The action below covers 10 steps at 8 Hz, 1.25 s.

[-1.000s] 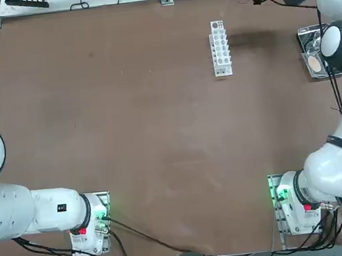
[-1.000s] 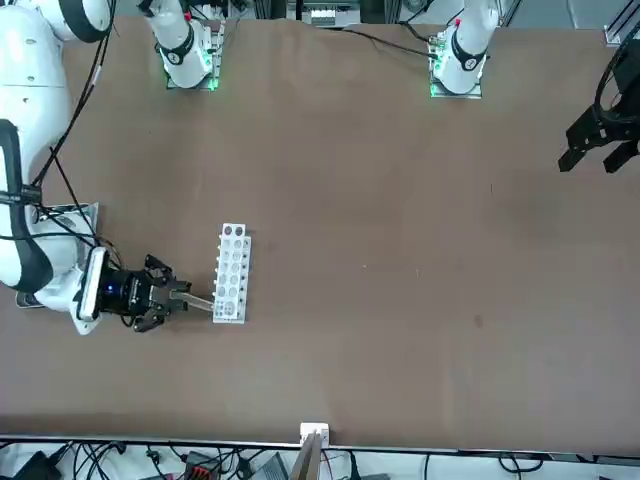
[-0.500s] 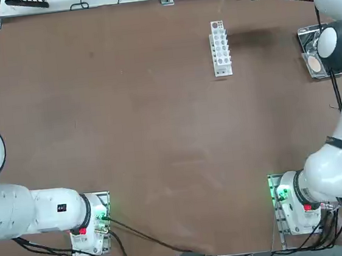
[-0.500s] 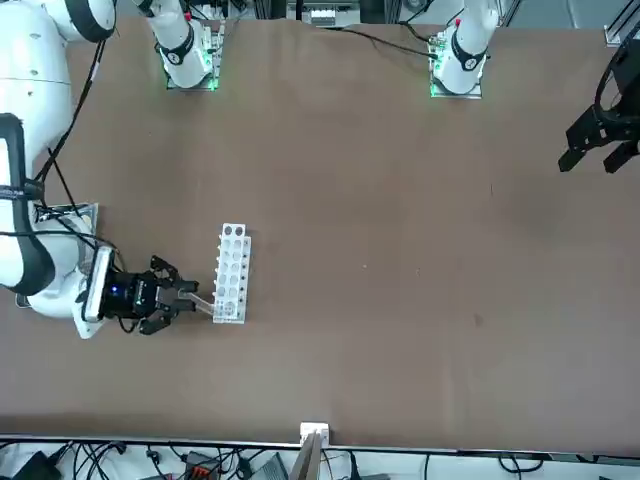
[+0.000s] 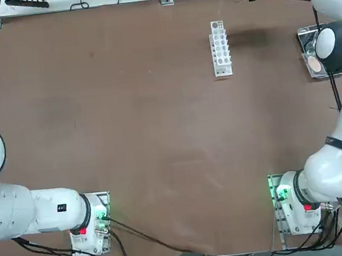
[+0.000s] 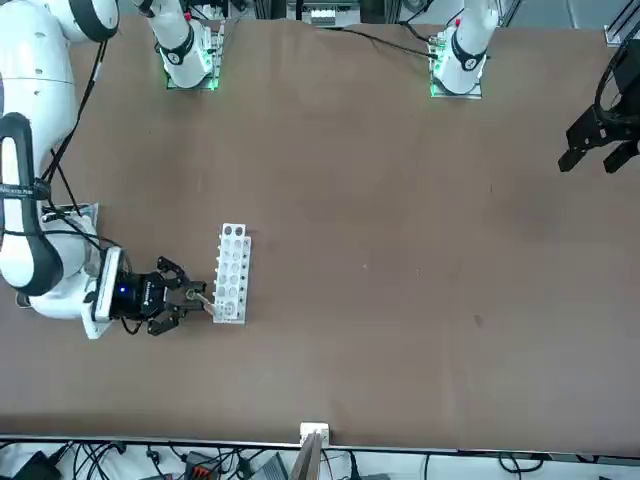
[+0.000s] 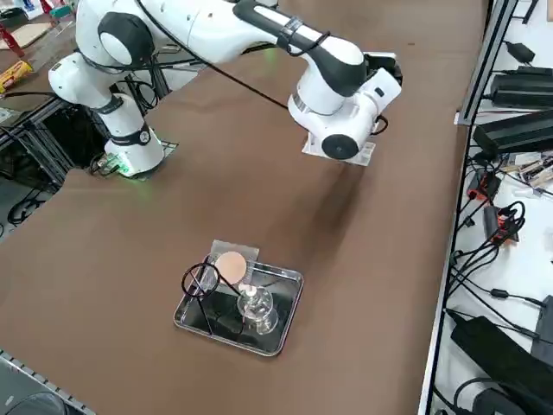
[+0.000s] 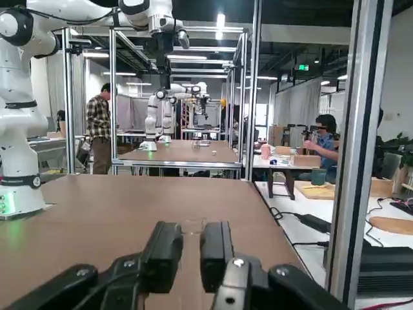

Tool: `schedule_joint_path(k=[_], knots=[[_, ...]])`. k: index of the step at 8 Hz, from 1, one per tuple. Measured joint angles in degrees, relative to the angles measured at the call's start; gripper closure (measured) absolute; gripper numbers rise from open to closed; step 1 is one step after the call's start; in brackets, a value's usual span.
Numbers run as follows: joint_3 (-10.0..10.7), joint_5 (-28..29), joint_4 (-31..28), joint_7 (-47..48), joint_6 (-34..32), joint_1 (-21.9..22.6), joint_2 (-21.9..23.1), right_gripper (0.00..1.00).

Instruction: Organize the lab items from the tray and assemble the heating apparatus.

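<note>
Nearby, working outward from the robot's base:

- Surface [image 5: 157, 117]: brown, mostly bare across its middle.
- Tray [image 7: 290, 277]: shiny metal, at the robot's right edge of the surface, well apart from the claw, with all three lab items still at it.
- Mesh [image 7: 231, 264]: grey square with a round tan centre, at the tray end nearer the robot, its corner reaching over the rim.
- Ring stand [image 7: 200, 281]: thin black wire, standing in the tray beside the mesh.
- Burner [image 7: 257, 307]: small, clear glass, inside the tray next to the ring stand.
- Test-tube rack [image 5: 220, 48]: white, lying lengthwise toward the far side, holes facing up.
- Right claw [image 6: 203, 298]: held level above the surface, just beside the rack's far end, on the tray's side. Its fingers [image 8: 161, 248] are released, parted by a narrow gap and grasping nothing.
</note>
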<state>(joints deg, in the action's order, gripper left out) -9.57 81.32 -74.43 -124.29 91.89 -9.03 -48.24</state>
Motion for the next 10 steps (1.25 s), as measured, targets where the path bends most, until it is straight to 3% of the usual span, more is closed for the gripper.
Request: schedule_joint_path(k=[10], knots=[[0.1,0.01,-0.95,-1.31,0.43,1.12,-3.46,0.78]])
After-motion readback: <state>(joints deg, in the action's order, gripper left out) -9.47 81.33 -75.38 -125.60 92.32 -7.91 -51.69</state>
